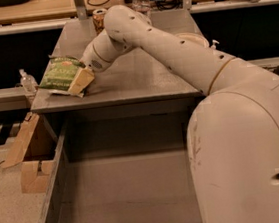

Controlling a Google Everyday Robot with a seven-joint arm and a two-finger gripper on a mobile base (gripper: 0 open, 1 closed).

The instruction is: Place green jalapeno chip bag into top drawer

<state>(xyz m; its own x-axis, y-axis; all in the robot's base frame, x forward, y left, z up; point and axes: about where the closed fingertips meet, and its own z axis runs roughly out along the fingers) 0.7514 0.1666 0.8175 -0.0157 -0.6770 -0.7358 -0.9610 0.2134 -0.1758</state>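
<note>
Grey tabletop [141,78] edge: pincer [81,81], closing on crinkly green jalapeno chip bag [59,75].

My gripper [82,81] is at the front left corner of the grey tabletop [141,78], touching the right edge of the green jalapeno chip bag [61,74]. The bag lies at that corner with its printed face up. My arm [173,54] reaches in from the lower right, crossing the table diagonally. The top drawer [52,194] stands pulled out below the table's front edge, showing its floor and left wall. A tan drink can [99,18] stands at the table's far edge, with a water bottle [140,1] near it to the right. Cardboard [25,146] leans just beside the drawer's left wall.
</note>
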